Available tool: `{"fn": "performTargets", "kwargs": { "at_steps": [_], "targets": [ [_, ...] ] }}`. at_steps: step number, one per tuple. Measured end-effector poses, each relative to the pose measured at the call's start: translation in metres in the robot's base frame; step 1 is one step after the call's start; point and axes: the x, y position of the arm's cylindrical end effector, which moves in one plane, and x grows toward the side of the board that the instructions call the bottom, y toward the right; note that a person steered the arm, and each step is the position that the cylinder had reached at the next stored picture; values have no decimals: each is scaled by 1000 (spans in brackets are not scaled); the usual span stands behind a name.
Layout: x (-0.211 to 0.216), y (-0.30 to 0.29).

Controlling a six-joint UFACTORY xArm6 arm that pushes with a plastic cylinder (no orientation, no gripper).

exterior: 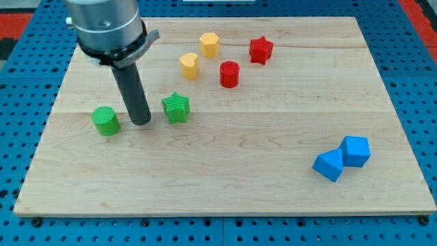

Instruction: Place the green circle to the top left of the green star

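Note:
The green circle (106, 121) is a short green cylinder at the view's left on the wooden board (225, 171). The green star (176, 107) sits to its right and slightly higher. My tip (141, 123) rests on the board between them, a little nearer the green star and level with the circle. It touches neither block as far as I can tell. The rod rises from it to the grey arm body at the view's top left.
A yellow hexagon (209, 44), a yellow heart-like block (189, 65), a red cylinder (229, 74) and a red star (260, 50) cluster at the view's top centre. Two blue blocks (328, 165) (356, 150) touch at the view's lower right.

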Motion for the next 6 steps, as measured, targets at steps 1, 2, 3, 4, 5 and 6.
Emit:
{"fn": "performTargets", "kwargs": {
  "at_steps": [1, 2, 3, 4, 5, 6],
  "targets": [
    [-18, 10],
    [-18, 79],
    [-7, 81],
    [50, 29],
    [97, -57],
    [48, -126]
  ]
}}
